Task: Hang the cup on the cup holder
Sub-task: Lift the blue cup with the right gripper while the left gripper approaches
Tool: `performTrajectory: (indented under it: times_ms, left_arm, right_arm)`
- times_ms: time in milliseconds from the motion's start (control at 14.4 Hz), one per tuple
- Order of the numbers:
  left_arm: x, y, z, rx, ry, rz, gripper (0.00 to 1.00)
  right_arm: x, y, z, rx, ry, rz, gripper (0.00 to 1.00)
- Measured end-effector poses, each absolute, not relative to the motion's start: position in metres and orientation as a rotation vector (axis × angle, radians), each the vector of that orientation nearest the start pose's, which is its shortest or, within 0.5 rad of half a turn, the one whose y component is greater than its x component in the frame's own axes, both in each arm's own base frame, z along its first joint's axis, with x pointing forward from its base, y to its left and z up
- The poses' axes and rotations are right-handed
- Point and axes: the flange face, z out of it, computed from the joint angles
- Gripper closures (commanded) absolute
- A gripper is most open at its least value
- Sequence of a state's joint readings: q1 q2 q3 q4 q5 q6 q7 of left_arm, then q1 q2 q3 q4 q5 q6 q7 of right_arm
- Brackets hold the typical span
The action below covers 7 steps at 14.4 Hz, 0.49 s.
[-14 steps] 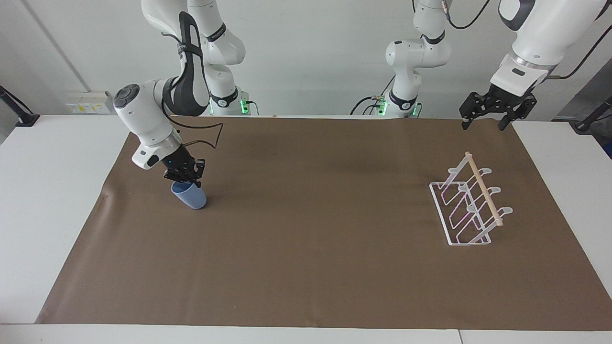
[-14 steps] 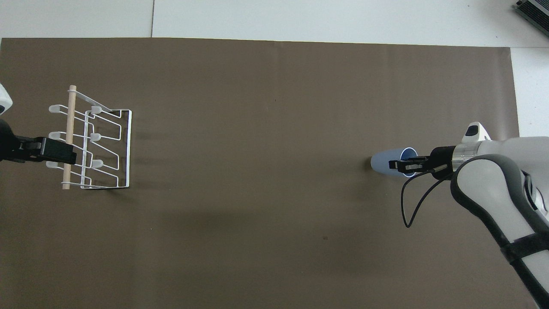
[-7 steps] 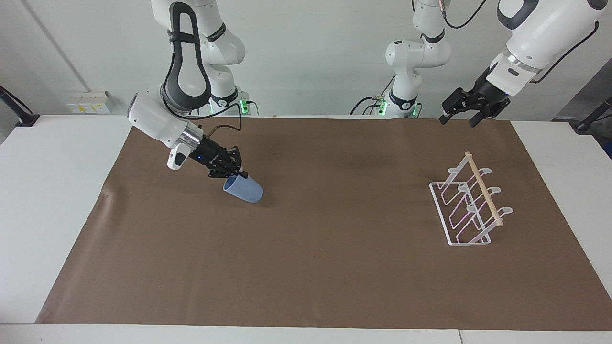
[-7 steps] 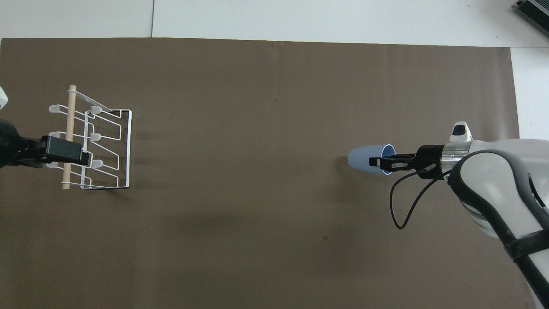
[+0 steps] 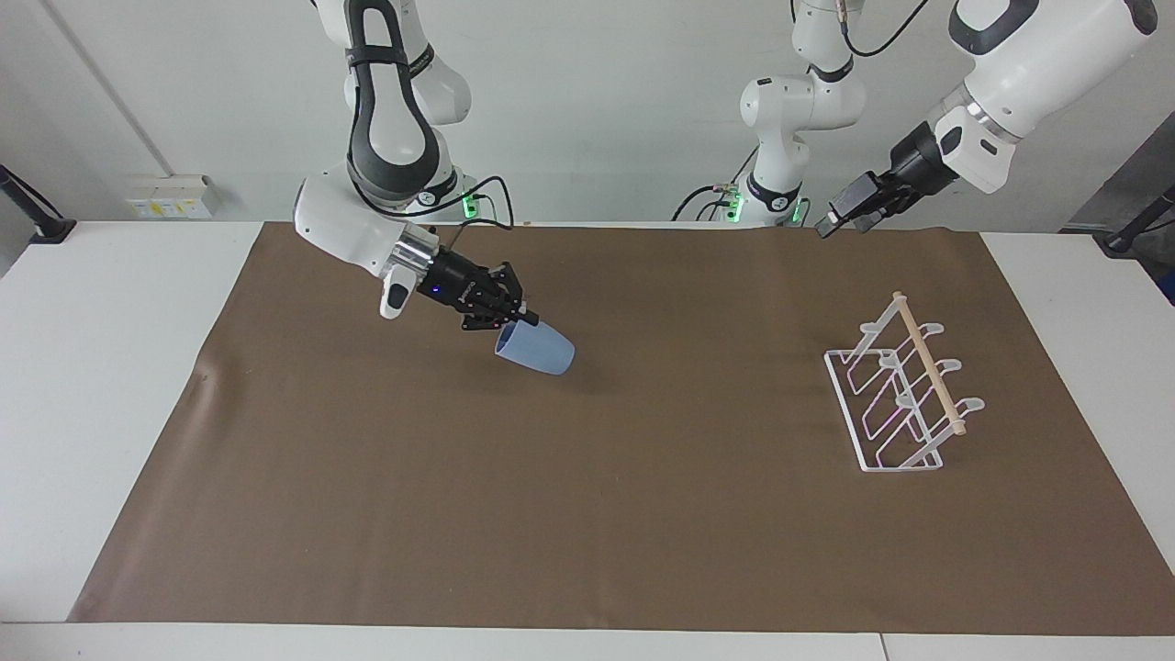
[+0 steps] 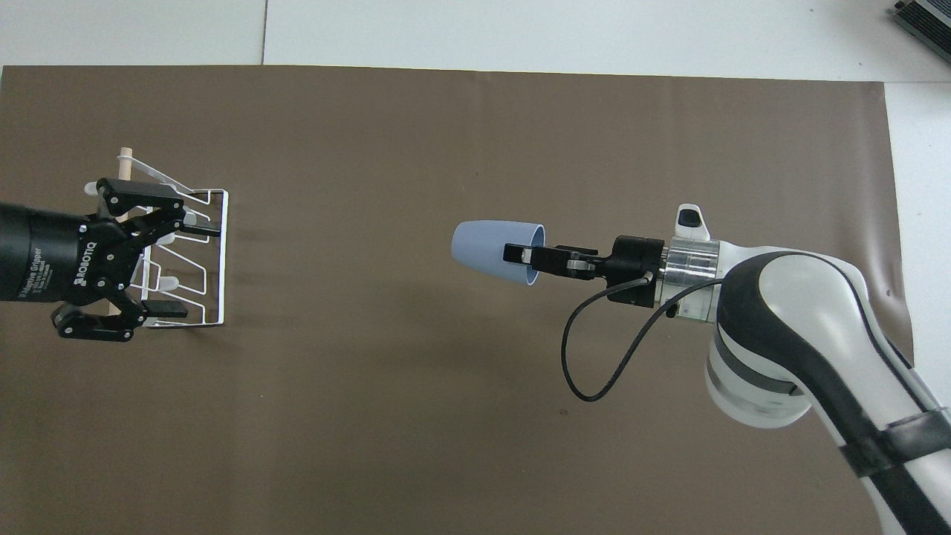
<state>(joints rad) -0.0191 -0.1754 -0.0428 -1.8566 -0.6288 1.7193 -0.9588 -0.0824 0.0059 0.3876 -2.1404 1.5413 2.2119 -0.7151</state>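
The left gripper (image 5: 840, 213) hangs high over the mat, toward the left arm's end; in the overhead view it reads as covering the cup holder (image 6: 182, 256), and the facing view shows it well above it. Its fingers (image 6: 167, 310) are spread wide with nothing between them, and this arm is moving and turning.

The right gripper (image 5: 516, 319) is over the middle of the brown mat (image 5: 587, 514), toward the right arm's end, and is clamped on the rim of the cup (image 5: 535, 349), one finger inside the mouth and one outside the wall. The cup is in the air, tilted nearly onto its side: its long axis runs along the table toward the cup holder, closed bottom leading and open mouth facing the wrist.

The cup holder (image 5: 904, 395) stands on the mat well apart from the cup, toward the left arm's end and slightly farther from the robots. Its wooden rod (image 5: 929, 363) runs across the cup's line of travel, and the looped prongs slant up to it.

The carry is under way and the hanging is not yet done. Since a prong must enter the mouth, and the bottom leads now, the cup probably has to be turned, or passed to the nearer left gripper.
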Motion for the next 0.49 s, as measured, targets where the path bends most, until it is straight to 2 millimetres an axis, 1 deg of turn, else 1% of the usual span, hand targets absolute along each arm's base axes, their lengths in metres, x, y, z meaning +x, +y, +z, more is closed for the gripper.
performTrajectory:
  times_ms: [139, 278, 418, 487]
  left_arm:
    - [0.505, -0.092, 0.604, 2.127, 1.344, -0.369, 0.0]
    - [0.502, -0.103, 0.597, 2.01, 1.428, -0.379, 0.0]
    - [0.497, -0.114, 0.587, 1.908, 1.479, -0.388, 0.0]
    - [0.493, -0.119, 0.583, 1.884, 1.488, -0.399, 0.0]
  right_arm:
    - [0.526, 0.224, 0.446, -1.915, 0.044, -0.37, 1.0]
    - [0.52, 0.255, 0.463, -1.911, 0.088, -0.391, 1.0]
    - [0.513, 0.283, 0.483, -1.902, 0.113, -0.408, 1.0]
    - [0.51, 0.294, 0.492, -1.883, 0.122, -0.414, 1.0]
